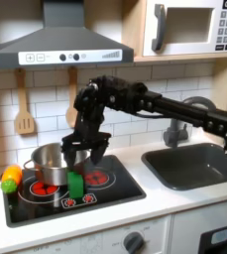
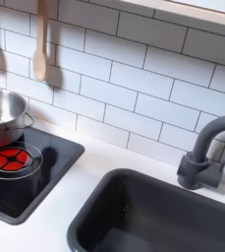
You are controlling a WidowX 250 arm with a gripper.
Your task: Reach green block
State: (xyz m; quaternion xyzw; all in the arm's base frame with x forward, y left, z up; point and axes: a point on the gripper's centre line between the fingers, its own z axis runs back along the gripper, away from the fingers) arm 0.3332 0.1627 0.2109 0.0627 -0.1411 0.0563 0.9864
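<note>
Arm: in the first exterior view the black arm (image 1: 150, 99) comes in from the right and bends down over the stove
Tool: the tool (image 1: 83, 153) hangs above the stove with its two fingers spread apart and nothing between them
Green block: the green block (image 1: 75, 185) stands upright on the stove, just below the tool and not touching it
Pot: the shiny pot (image 1: 52, 165) sits on the stove's back left ring in the first exterior view, just behind the green block; in the second exterior view it is at the left edge (image 2: 2, 116)
Toy vegetable: a green and orange toy vegetable (image 1: 9, 180) lies at the left end of the stove, beside the pot
Stove: the black stove (image 1: 120, 185) has red rings and lies on the white bench (image 1: 174, 199)
Sink: the dark sink (image 2: 153, 217) is on the right of the stove in both exterior views, with a grey tap (image 2: 204, 157) behind it
Wall: wooden spoons (image 1: 25, 107) hang on the white tiles
</note>
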